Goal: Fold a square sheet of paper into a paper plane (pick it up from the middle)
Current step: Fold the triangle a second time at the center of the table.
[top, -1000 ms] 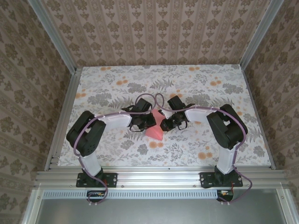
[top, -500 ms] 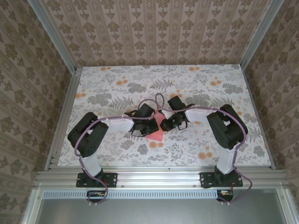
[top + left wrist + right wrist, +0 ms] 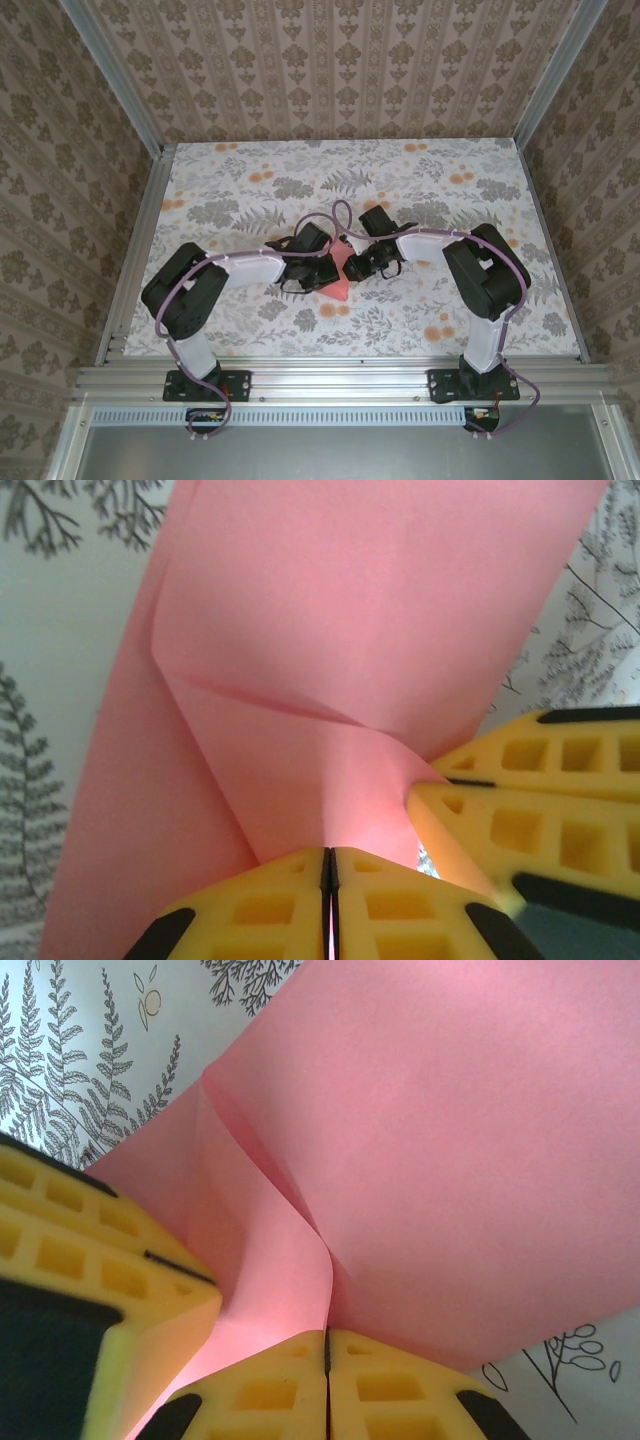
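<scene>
the left gripper [image 3: 330,865] is pressing on a fold of the pink sheet [image 3: 370,610], its nearly closed jaws sliding over the paper. the right gripper [image 3: 327,1348] is pinching the same sheet just beside it, its jaws closing tight on the paper. the sheet is sitting at the middle of the flowered table [image 3: 450,190], creasing and bunching up between the two grippers.
</scene>
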You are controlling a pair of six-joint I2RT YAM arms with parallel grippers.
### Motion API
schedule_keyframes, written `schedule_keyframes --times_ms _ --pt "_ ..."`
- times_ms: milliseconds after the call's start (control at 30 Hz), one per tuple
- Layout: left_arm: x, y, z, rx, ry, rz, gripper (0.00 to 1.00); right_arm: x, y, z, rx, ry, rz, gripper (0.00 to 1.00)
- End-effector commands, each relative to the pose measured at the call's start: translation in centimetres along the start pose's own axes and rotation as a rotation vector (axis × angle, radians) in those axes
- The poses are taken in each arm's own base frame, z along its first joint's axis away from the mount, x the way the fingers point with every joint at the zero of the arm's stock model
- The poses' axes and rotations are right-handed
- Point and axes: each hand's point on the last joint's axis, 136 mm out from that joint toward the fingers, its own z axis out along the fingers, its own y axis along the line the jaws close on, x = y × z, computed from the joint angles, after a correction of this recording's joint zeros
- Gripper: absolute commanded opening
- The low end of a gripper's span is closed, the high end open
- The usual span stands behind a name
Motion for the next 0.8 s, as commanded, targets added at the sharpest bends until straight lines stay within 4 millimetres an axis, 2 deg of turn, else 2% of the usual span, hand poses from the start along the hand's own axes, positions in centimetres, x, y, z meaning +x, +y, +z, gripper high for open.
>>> schedule_keyframes --times_ms 0,133,533,767 --pt "0.3 -1.7 -1.4 0.036 -0.009 0.030 0.12 2.5 -1.2 0.7 0.056 0.072 0.042 0.09" --pt "1.0 -1.8 -1.0 0.037 0.004 0.030 0.12 2.5 -1.3 0.7 0.057 0.072 0.042 0.09" --pt "2.8 0.7 1.7 -0.026 0.047 -0.004 0.11 2.6 -1.1 0.8 0.053 0.077 0.044 0.09" --pt "3.0 0.7 1.3 -0.046 0.042 0.012 0.11 2.4 -0.7 0.7 0.029 0.069 0.047 0.09"
